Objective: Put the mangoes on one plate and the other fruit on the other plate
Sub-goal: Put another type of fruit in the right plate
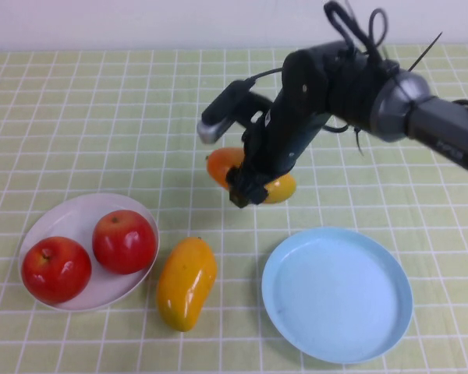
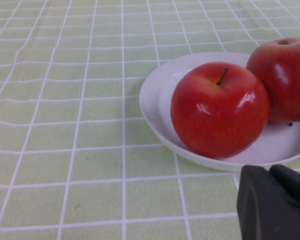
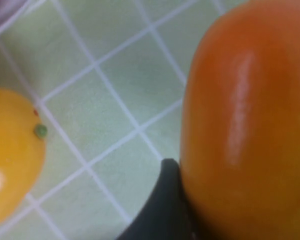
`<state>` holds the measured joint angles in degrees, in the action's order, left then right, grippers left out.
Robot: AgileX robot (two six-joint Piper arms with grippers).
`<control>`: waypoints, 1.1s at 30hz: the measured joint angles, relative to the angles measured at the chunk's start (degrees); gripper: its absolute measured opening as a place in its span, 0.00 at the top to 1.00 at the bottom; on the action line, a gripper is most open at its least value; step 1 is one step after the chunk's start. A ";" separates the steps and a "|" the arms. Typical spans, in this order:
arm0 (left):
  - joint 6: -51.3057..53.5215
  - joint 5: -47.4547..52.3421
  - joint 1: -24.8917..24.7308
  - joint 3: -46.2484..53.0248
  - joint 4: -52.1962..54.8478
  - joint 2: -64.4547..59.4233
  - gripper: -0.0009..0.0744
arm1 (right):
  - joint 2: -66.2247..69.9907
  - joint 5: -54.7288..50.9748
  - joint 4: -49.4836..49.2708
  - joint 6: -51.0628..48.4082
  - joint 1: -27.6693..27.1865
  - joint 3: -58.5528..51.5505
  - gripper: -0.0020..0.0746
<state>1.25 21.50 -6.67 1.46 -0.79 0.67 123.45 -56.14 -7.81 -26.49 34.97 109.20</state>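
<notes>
The right gripper (image 1: 253, 183) is at a mango (image 1: 283, 188) around the middle of the table, with one finger touching its side. I cannot tell if it grips it or if the mango is lifted. The other mango (image 1: 186, 282) lies between the white plate (image 1: 66, 216) and the blue plate (image 1: 337, 294). Both apples (image 1: 123, 241) sit on the white plate. The left gripper (image 2: 275, 202) is clenched, near that plate.
</notes>
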 joint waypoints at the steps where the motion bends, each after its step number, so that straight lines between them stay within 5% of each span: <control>1: 0.00 0.00 0.00 0.00 0.00 0.00 0.99 | -1.02 -1.32 1.30 5.97 0.00 0.12 0.25; 8: 0.00 0.00 0.00 0.00 0.00 0.00 0.99 | -10.21 -10.99 9.67 36.49 0.00 -4.69 0.25; 13: 0.00 0.00 0.00 0.00 0.00 0.00 0.99 | -21.49 -8.71 11.19 46.84 0.53 -22.36 0.25; 21: 0.00 0.00 0.00 0.00 0.00 0.00 0.99 | -27.98 3.35 2.67 50.27 1.54 -42.53 0.25; 28: 0.00 0.00 0.00 0.00 0.00 0.00 0.99 | -24.64 6.72 1.18 50.27 1.67 -44.09 0.23; 33: 0.00 0.00 0.00 0.00 0.00 0.00 0.99 | -24.03 6.39 1.08 50.27 1.67 -44.09 0.10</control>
<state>1.25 21.50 -6.67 1.46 -0.79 0.67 99.42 -49.75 -6.73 23.78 36.64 65.12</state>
